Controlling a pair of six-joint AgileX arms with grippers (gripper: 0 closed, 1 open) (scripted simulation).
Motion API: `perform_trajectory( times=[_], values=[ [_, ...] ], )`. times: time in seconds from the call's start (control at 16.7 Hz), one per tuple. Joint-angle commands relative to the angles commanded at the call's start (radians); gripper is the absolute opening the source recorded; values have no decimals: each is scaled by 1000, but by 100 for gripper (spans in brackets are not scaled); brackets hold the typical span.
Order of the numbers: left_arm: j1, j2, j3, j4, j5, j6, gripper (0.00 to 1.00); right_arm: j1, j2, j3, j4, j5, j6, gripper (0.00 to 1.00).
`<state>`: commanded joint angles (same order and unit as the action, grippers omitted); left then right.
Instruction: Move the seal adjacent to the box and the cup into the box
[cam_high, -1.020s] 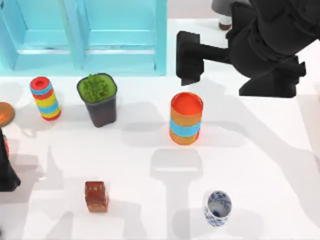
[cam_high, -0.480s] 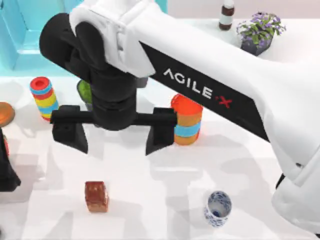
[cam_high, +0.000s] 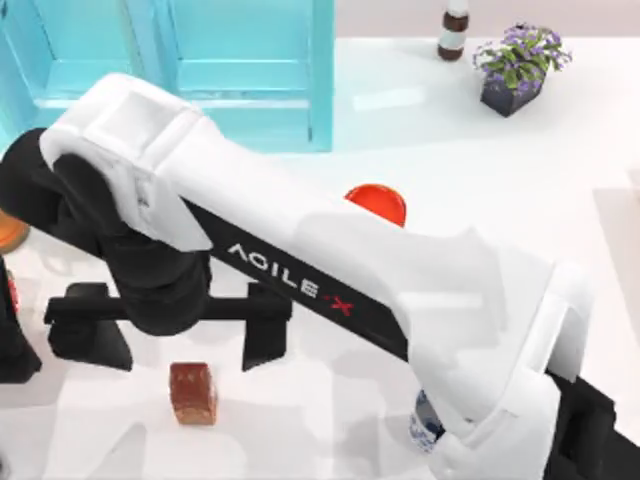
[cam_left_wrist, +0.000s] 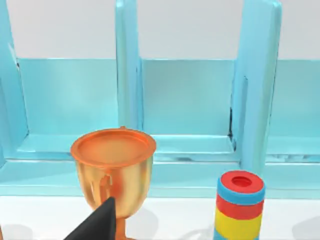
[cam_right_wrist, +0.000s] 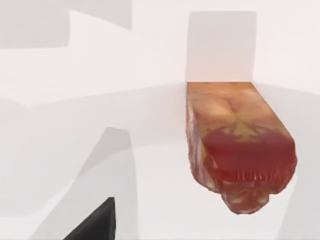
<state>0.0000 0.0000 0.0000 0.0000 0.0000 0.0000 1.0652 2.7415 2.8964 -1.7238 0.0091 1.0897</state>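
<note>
Seal (cam_high: 193, 392) waits near the bench's (cam_high: 500, 170) front edge as the right gripper (cam_high: 170, 340) hangs above it, fingers spread wide and empty.

From above, a clean grasp calls for centring the fingers over the figure before descending; the cup (cam_high: 424, 420) sits half-hidden under the arm, the orange cylinder (cam_high: 377, 203) behind. Left wrist: goblet (cam_left_wrist: 113, 172), striped cylinder (cam_left_wrist: 240, 206), blue box (cam_left_wrist: 190, 105). Right wrist: the seal (cam_right_wrist: 237, 150) lies close below, unobstructed.

A brown bottle (cam_high: 455, 33) and a purple-flowered potted plant (cam_high: 514, 66) stand at the table's far right. An orange goblet (cam_left_wrist: 113, 172) stands beside a red-yellow-blue striped cylinder (cam_left_wrist: 239, 206).
</note>
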Motion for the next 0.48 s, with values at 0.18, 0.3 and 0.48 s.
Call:
perform_trajectory(
  times=[0.18, 0.3, 0.48],
  values=[
    [0, 0, 0, 0, 0, 0, 100, 1, 4, 6, -2, 1, 2, 100],
    [0, 0, 0, 0, 0, 0, 100, 1, 4, 6, -2, 1, 2, 100],
    [0, 0, 0, 0, 0, 0, 100, -2, 17, 19, -4, 0, 0, 100]
  ],
)
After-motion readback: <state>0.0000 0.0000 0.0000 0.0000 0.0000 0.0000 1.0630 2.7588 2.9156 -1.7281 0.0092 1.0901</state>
